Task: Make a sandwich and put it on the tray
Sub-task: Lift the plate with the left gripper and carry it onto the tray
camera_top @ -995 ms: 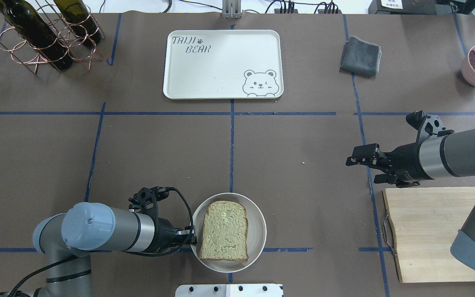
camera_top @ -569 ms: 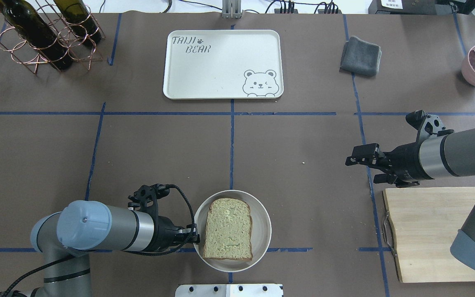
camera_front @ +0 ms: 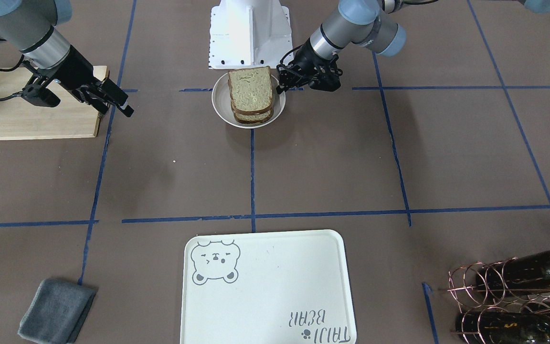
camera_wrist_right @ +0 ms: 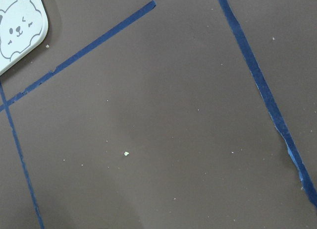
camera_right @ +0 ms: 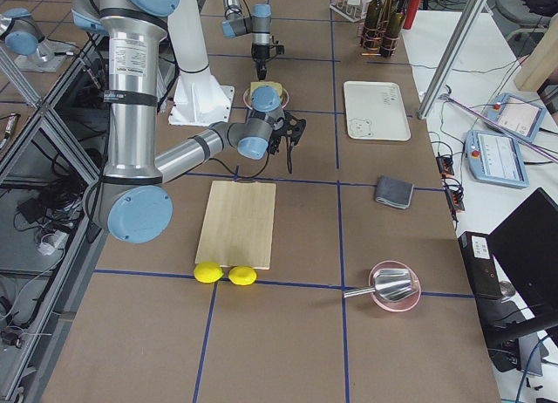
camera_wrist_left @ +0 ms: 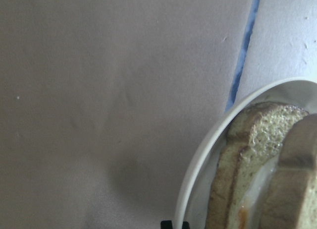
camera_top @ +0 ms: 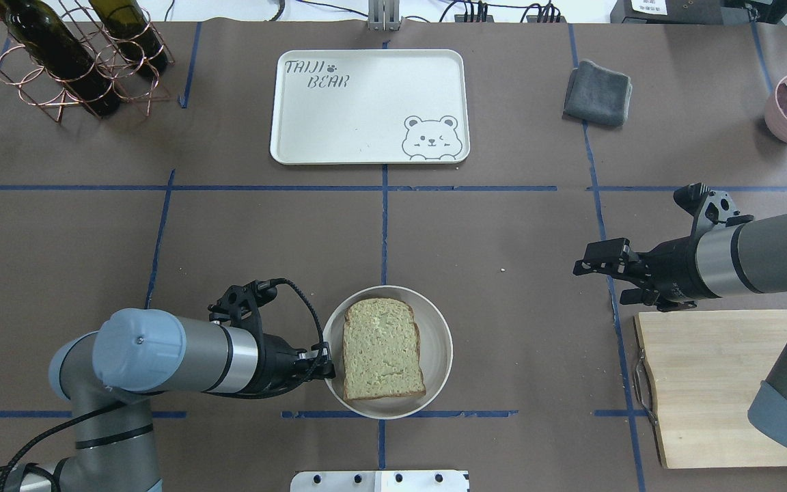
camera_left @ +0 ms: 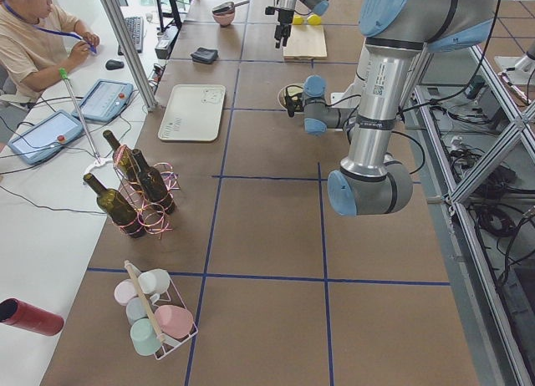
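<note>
Front-facing view: the bench [camera_front: 332, 157] is covered in matte grey-brown paper gridded with blue tape [camera_front: 252, 181]. The sandwich [camera_front: 251, 91] sits on a round white plate [camera_front: 220, 107] right by the robot's base. It's well apart from the tray [camera_front: 275, 286] at the operators' edge. The left gripper [camera_front: 280, 87] is clenched on the plate's rim.

Overhead: the sandwich's long axis runs roughly toward the tray, a bit skewed, with the domed end pointing that way. Its top is porous tan with a dark crust. The tray is a smooth cream rounded rectangle, long side across the bench. The right gripper [camera_top: 602, 280] hangs near the pale wooden cutting board [camera_top: 714, 383], jaws spread, holding nothing.

Left wrist cam: two spongy slices [camera_wrist_left: 260, 135] edge-on with white egg [camera_wrist_left: 257, 187] between them, next to the glossy plate rim.

Left side view: a person [camera_left: 33, 43] sits at a white desk [camera_left: 33, 202] with tablets [camera_left: 104, 98] alongside the bench. Aluminium framing [camera_left: 125, 43] stands around the rig.
</note>
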Robot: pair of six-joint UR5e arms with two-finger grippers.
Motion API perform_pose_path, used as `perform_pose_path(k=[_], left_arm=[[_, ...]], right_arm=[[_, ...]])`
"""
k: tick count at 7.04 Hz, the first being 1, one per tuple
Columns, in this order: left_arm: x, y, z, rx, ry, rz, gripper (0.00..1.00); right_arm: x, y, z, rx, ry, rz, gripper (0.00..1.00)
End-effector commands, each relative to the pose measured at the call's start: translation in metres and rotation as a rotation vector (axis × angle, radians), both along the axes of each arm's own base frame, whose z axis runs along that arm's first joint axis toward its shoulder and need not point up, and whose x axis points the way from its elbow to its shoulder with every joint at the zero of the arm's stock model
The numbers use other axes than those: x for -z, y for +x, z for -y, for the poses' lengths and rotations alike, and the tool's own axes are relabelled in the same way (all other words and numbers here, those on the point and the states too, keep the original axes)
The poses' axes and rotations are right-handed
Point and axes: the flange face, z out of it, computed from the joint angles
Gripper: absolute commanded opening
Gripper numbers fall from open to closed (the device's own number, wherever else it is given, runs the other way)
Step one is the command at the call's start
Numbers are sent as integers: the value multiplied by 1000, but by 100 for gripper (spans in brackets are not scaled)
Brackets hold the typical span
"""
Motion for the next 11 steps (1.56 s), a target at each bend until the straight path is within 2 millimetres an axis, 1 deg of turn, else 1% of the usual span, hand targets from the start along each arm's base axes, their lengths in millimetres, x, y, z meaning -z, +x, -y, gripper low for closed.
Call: perform_pose_path(k=[1, 2, 3, 4, 5, 6, 7, 8, 9, 10, 11], left_arm=[[27, -3, 43, 70, -53, 70, 0], [31, -13, 62, 135, -150, 56, 0], [43, -13, 99, 197, -184, 48, 0], [37, -10, 125, 265, -295, 51, 0], [47, 4, 159, 312, -331, 57, 0], [55, 29, 207, 361, -367, 90, 0], [59, 27, 244, 411, -394, 102, 0], [60, 34, 267, 461, -479, 104, 0], [68, 49, 292, 488, -508, 125, 0], [62, 50, 310, 507, -509, 108, 0], [48, 52, 326, 524, -518, 96, 0]], right_arm=[[0, 2, 0, -4, 0, -1, 100], [-1, 2, 0, -5, 0, -2, 100], [1, 2, 0, -5, 2, 0, 100], [1, 3, 0, -10, 4, -1, 100], [-1, 4, -1, -10, 1, -5, 100], [-2, 5, -1, -10, 1, -5, 100], [-2, 5, -1, -10, 1, -5, 100], [-1, 5, -1, -12, 2, -3, 100], [2, 6, -2, -11, 7, 2, 100], [2, 6, -2, -12, 6, 2, 100], [2, 6, -2, -12, 6, 2, 100]])
